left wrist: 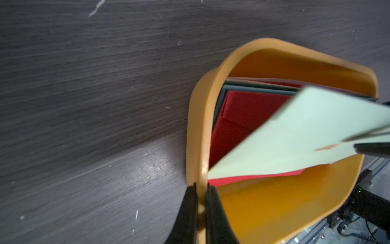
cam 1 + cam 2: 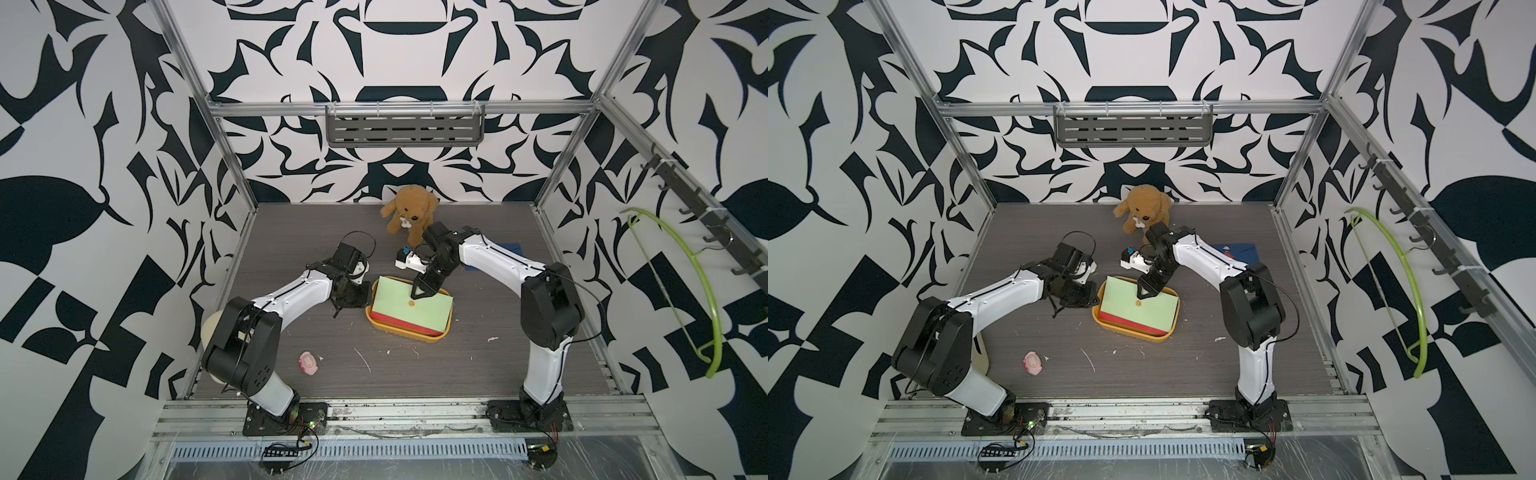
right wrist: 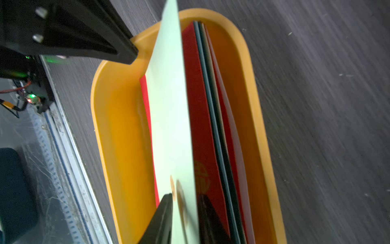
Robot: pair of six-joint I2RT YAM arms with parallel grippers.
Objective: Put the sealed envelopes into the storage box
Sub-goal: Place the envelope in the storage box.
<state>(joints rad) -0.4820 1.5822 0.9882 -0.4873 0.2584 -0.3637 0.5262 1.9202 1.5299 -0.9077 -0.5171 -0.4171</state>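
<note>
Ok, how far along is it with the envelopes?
Done: a red envelope and others lie in the storage box. In hand: the pale green envelope, tilted between the jaws of the right gripper above them; the left gripper pinches the box rim. Left: a navy envelope on the table behind.

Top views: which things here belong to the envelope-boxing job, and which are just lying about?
Job: yellow storage box; pale green envelope leaning in it; red envelope underneath; navy envelope on the table; left gripper clamped on the box rim; right gripper at the pale green envelope.
Lying about: plush dog; pink toy; cream box; green hanger.
</note>
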